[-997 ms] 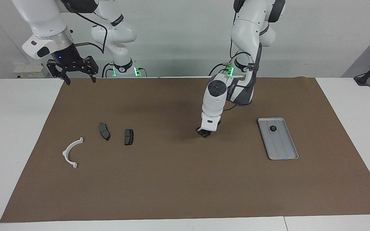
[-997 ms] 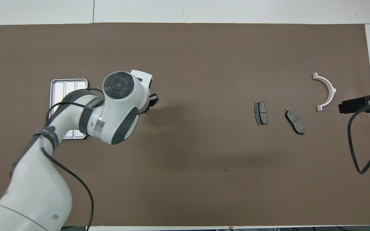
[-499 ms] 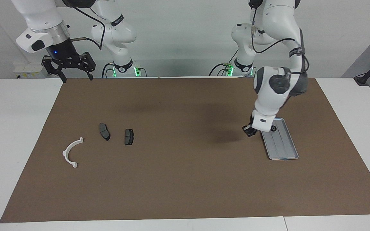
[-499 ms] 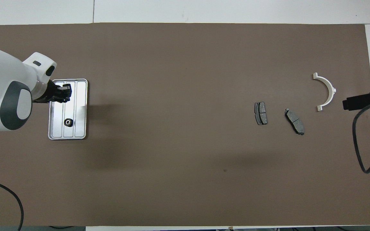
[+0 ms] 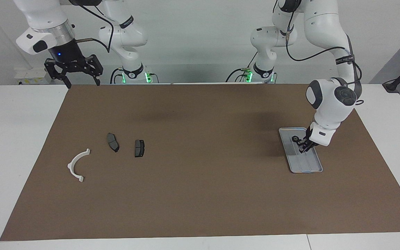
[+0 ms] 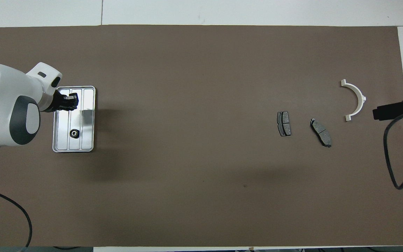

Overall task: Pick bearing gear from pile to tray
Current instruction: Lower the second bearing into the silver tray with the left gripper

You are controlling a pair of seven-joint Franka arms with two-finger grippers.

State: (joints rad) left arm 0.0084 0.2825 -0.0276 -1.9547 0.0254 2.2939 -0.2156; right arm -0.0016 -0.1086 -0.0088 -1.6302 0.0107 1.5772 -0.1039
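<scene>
The left gripper (image 5: 303, 148), its grip unreadable, hangs over the tray (image 5: 311, 167) where one bearing gear (image 5: 295, 139) lies, while the spread-fingered right gripper (image 5: 78, 81) waits above the mat's (image 5: 200, 194) edge.

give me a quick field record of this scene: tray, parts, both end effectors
tray: toward the left arm's end of the table, holds one black ring
left end effector: over the tray
right end effector: raised at the right arm's end, open, waiting
brake pads: on the mat, side by side
white bracket: beside the pads
</scene>
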